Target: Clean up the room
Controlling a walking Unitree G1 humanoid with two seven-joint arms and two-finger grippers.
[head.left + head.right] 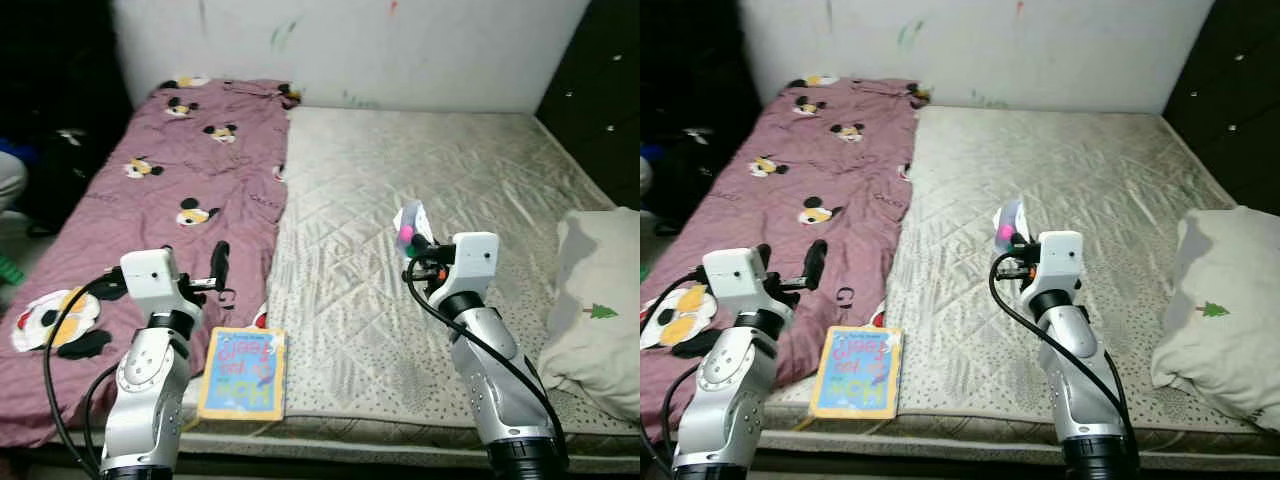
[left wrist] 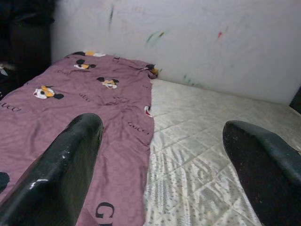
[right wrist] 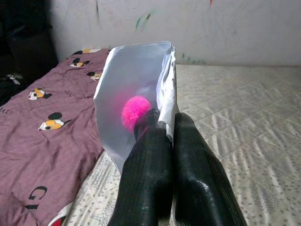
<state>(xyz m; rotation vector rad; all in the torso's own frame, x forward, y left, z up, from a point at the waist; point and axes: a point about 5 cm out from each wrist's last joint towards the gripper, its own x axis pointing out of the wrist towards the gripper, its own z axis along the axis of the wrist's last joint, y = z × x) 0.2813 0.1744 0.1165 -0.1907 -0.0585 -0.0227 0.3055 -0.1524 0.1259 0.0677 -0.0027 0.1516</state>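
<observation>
Above the bare quilted mattress point(image 1: 440, 200), a little right of its middle, the right gripper point(image 3: 162, 129) is raised with its two black fingers pressed together on the edge of a clear plastic packet point(image 3: 134, 94) that has a bright pink pompom point(image 3: 135, 112) inside; the packet stands up from the fingertips, off the bed surface. On the robot's left, the left gripper point(image 1: 221, 262) hovers over the purple cartoon-mouse blanket point(image 1: 190, 160) near its right edge, its fingers spread wide apart with nothing between them, as the left wrist view shows. The blanket covers the left part of the bed and its edge runs just beside the grey mattress surface. A children's book point(image 1: 243, 372) with a blue and yellow cover lies flat at the front edge of the bed, between the two arms and nearer the left one, partly on the blanket's corner and partly on the mattress. A cream pillow point(image 1: 598, 310) with a small green tree mark rests on the right side of the bed, well apart from both grippers. A white wall point(image 1: 350, 45) with a few coloured scribbles stands behind the bed, and dark furniture point(image 1: 600, 90) lies beyond its right side.
</observation>
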